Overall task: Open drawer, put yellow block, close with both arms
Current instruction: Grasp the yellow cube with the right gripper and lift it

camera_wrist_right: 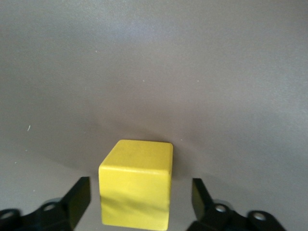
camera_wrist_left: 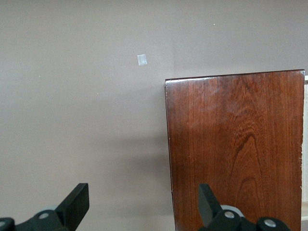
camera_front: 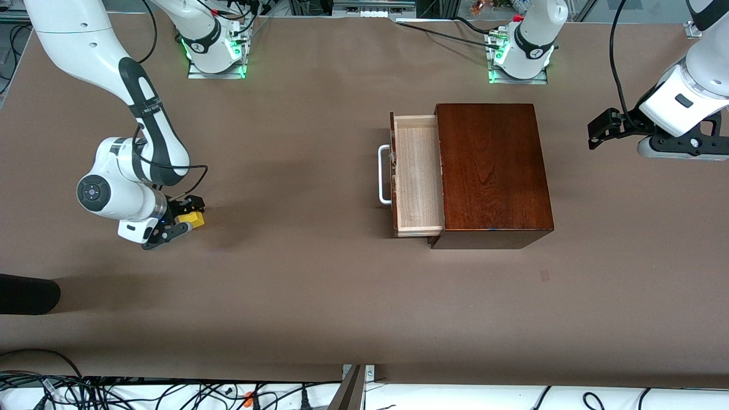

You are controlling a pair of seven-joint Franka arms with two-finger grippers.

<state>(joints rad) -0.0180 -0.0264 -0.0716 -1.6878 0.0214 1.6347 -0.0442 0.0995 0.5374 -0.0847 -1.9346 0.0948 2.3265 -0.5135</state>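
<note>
A: Small bright yellow cube block?
B: On brown desk, toward right arm's end; between fingers of right gripper, gaps either side, not clamped.
A: Pale light-wood drawer?
B: Pulled out of glossy dark wooden box, white loop handle outward.
A: Left gripper?
B: Fingers apart, holding nothing, over box edge; arm waiting.

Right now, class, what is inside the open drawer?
The drawer shows only bare pale wood. Its back part is covered by the box, so that stretch cannot be seen.
</note>
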